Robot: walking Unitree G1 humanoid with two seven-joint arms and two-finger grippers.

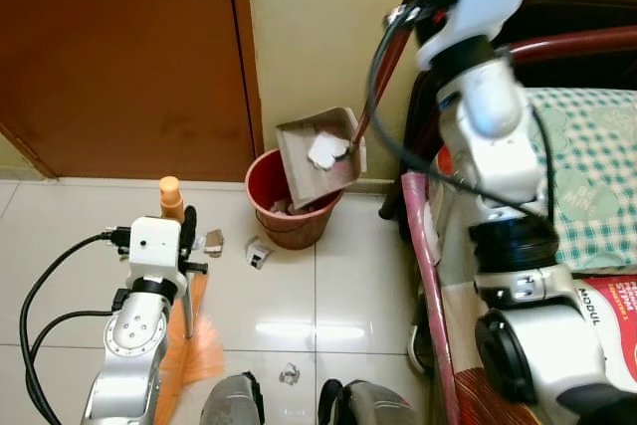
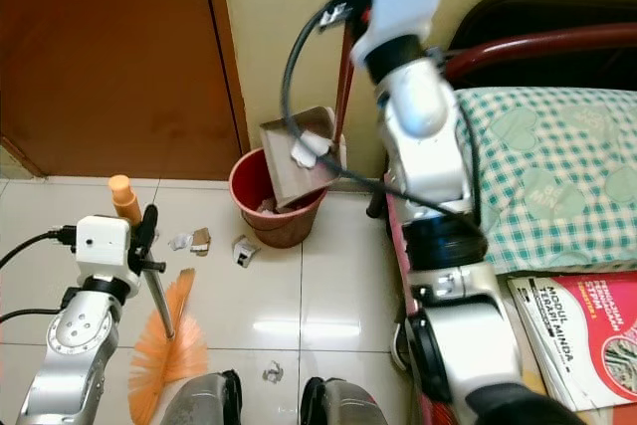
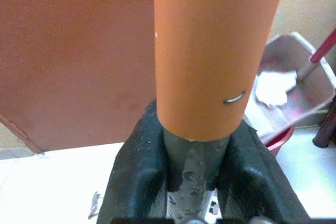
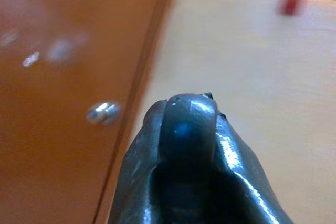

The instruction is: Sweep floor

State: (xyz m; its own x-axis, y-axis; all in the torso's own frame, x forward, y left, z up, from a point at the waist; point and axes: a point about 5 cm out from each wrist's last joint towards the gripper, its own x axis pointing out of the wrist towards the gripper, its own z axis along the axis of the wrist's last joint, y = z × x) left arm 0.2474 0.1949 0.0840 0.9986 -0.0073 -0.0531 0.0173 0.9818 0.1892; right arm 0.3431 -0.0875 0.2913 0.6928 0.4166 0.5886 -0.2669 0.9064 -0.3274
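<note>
Grey metal dustpan [image 1: 318,151] with white crumpled paper [image 1: 327,149] tilts over the red round plastic bin [image 1: 289,208]; right gripper [image 4: 189,129] clamps its dark handle. Left gripper [image 3: 197,182] clamps the orange-bristled broom [image 1: 191,340], paper scraps [image 1: 257,252] on the white tiled floor [image 1: 328,286] nearby.

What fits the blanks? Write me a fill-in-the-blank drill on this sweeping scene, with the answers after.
1. The grey dustpan, tipped over the red bin, carries a crumpled piece of ____ paper.
2. The left gripper is shut on the ____ broom handle.
3. The broom's bristles rest on the tiled ____.
4. The right gripper holds the dustpan's long ____ handle.

Missing words: white; orange; floor; red
</note>
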